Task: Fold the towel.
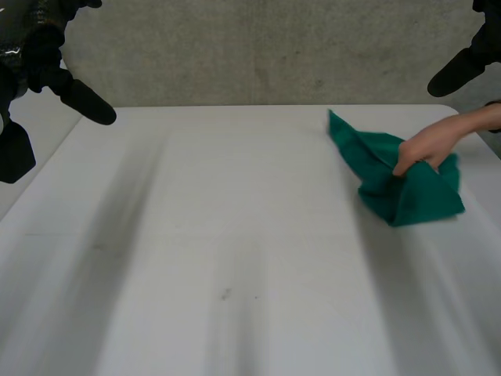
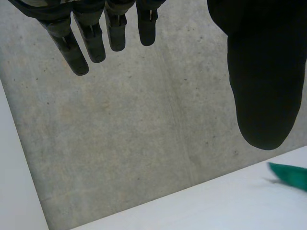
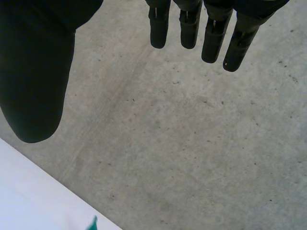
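Note:
A green towel [image 1: 391,176] lies crumpled on the white table [image 1: 235,235] at its far right. A person's hand [image 1: 427,145] reaches in from the right and grips the towel's top. My left hand [image 1: 78,98] hangs raised at the far left, well away from the towel, fingers [image 2: 81,43] straight and open, holding nothing. My right hand [image 1: 458,70] is raised at the far right above the table's back corner, fingers [image 3: 211,33] straight and open, empty. A tip of the towel [image 2: 290,175] shows past my left thumb, and another sliver [image 3: 92,223] at the table's edge.
A grey concrete floor [image 1: 258,55] lies beyond the table's far edge. The person's forearm [image 1: 481,117] crosses the table's right edge near my right hand.

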